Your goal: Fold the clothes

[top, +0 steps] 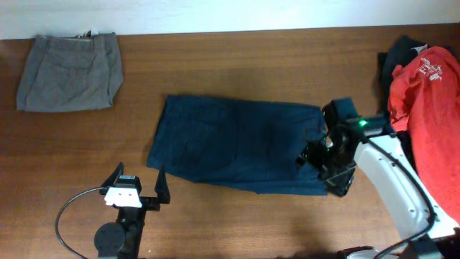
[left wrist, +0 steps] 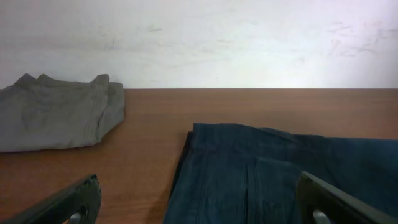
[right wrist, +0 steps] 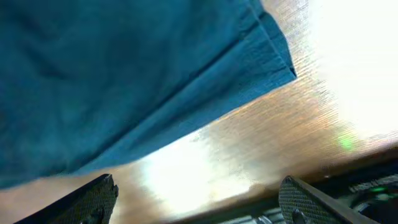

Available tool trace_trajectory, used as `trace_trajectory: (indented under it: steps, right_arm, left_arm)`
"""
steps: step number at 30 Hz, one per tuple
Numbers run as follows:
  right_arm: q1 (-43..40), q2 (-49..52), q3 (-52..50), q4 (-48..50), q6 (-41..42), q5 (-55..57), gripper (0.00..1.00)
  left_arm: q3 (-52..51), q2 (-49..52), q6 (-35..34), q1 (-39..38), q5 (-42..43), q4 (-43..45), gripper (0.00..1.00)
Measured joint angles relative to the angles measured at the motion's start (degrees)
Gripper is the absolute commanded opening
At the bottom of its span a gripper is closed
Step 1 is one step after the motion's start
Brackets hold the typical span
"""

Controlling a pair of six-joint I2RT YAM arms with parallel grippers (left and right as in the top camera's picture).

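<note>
- The navy shorts (top: 237,144) lie flat on the wooden table (top: 237,57), about mid-table. Their long axis runs left to right in the overhead view, with the right end sitting slightly lower in the picture than the left. Which end is the waist cannot be told.
- The right gripper (right wrist: 196,182) is at the right end of the navy shorts. Its jaws are spread wide with nothing between them. In the right wrist view a stitched corner of the navy shorts (right wrist: 124,74) lies just ahead of the fingers (right wrist: 93,199), with bare wood beneath the gap.
- A small green light (top: 361,124) glows on the right arm, above that end of the shorts.
- The left gripper (top: 139,171) sits off the near-left corner of the navy shorts, apart from the cloth. Its jaws are wide open and hold nothing. In the left wrist view the corner of the navy shorts (left wrist: 280,174) lies ahead, between the two fingers.
- Grey shorts (top: 70,72), folded, rest well to the far left of the navy shorts, by the table's back edge.
- A red T-shirt (top: 430,108) is heaped to the right of the navy shorts, past the right arm. Its white print (top: 431,70) is too small to read.
- No other writing or label can be read.
</note>
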Motion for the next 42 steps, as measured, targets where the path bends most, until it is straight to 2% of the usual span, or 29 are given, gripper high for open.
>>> trace_trajectory:
  steps: [7,24,39,42]
  right_arm:
    - [0.0,0.0,-5.9,3.6,6.7,-0.1,0.96]
    - [0.0,3.0,-12.8,15.1,8.7,-3.9,1.0]
    - [0.0,9.9,-15.7,23.7,8.8,-3.4,1.0]
    - [0.0,9.9,-15.8,24.2,9.0,-2.8,0.89]
  left_arm:
    - [0.0,0.0,0.0,0.0,0.0,0.0,0.99]
    - [0.0,0.0,0.0,0.0,0.0,0.0,0.99]
    - [0.0,0.0,0.0,0.0,0.0,0.0,0.99]
    - [0.0,0.0,0.0,0.0,0.0,0.0,0.99]
